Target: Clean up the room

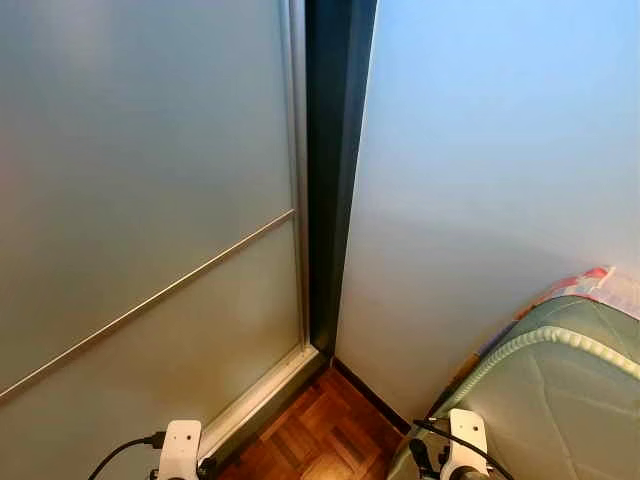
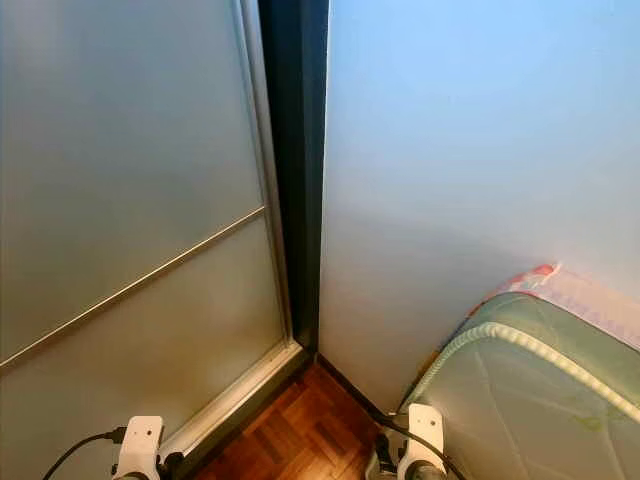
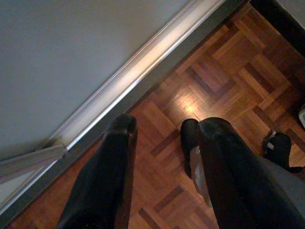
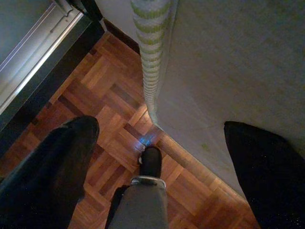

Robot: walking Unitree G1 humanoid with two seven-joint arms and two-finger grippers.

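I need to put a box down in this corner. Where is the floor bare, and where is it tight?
Bare parquet floor runs between the sliding door track and the green mattress, up to the dark skirting. It narrows toward the wall corner. Near the robot's feet, beside the mattress edge, it is crowded.

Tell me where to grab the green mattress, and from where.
Probably the corner of the mattress, at the striped piping, coming from the parquet side with the right hand: its quilted faces are flat, and only that raised edge gives purchase.
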